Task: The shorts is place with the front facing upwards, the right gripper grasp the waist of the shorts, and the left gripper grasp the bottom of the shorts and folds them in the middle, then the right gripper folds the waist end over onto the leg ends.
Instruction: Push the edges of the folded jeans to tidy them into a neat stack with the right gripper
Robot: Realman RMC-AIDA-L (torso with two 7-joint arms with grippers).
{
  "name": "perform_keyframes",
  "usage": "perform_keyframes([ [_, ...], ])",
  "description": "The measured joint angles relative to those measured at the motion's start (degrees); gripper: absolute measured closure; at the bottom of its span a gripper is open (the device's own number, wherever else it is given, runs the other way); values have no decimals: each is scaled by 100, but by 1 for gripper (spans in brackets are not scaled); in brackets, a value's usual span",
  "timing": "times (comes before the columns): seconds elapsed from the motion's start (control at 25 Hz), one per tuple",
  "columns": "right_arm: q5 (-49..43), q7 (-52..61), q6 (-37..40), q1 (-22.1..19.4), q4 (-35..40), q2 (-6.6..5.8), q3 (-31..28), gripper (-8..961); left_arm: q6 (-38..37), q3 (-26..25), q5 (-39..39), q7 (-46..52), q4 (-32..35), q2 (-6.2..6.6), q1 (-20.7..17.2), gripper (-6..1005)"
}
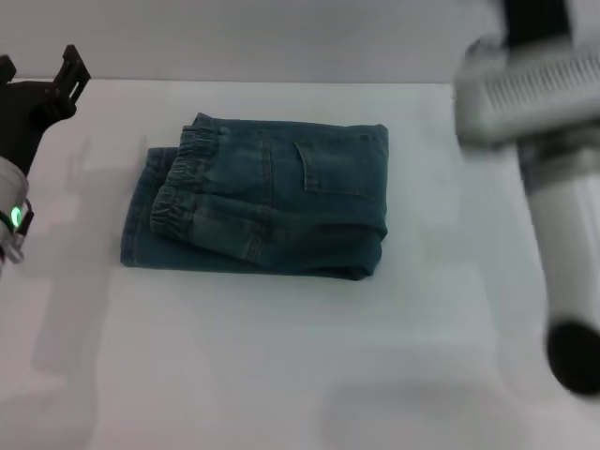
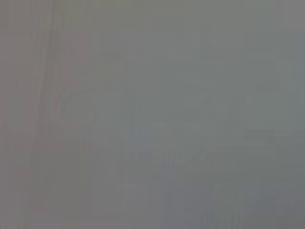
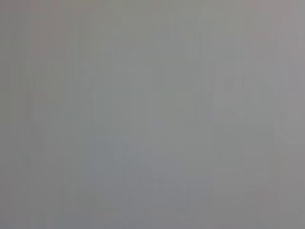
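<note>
The shorts (image 1: pixel 281 202) lie folded into a compact rectangle in the middle of the white table (image 1: pixel 281 375), seen in the head view. The ruffled waist (image 1: pixel 176 192) rests on top at the left side. It lies just inside the leg ends (image 1: pixel 138 230), which stick out beneath it. A pocket faces up, and the fold runs along the right side. My left gripper (image 1: pixel 39 70) hovers open and empty at the far left, apart from the shorts. My right gripper (image 1: pixel 536 17) is raised at the far right, cut off by the top edge.
The blurred white-silver right arm (image 1: pixel 562 234) hangs over the table's right side. The left arm's green ring light (image 1: pixel 15 217) shows at the left edge. The table's far edge (image 1: pixel 281 82) runs behind the shorts. Both wrist views show only plain grey.
</note>
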State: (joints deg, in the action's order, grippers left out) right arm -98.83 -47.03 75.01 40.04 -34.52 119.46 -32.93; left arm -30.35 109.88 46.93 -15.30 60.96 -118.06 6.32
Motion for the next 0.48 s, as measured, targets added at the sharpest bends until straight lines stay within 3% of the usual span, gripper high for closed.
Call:
perform_keyframes([
  [0.08,-1123,1626,-91,-249,179,-15,141,115,-757,296,-12,168,-390,6,87,170],
  [0.16,-2565,3781,-723,-459,464,-5,166,120,-1608,641,-15,442,-938,8,237,170],
  [0.32,-3326,5012,-1221,-624,487,26,397,129,-2042,927,-32,722,-1457,10,441,170],
  [0.48,-3416,5160,-1401,-826,235,15,896,138,-2071,996,-35,725,-1722,11,552,170],
])
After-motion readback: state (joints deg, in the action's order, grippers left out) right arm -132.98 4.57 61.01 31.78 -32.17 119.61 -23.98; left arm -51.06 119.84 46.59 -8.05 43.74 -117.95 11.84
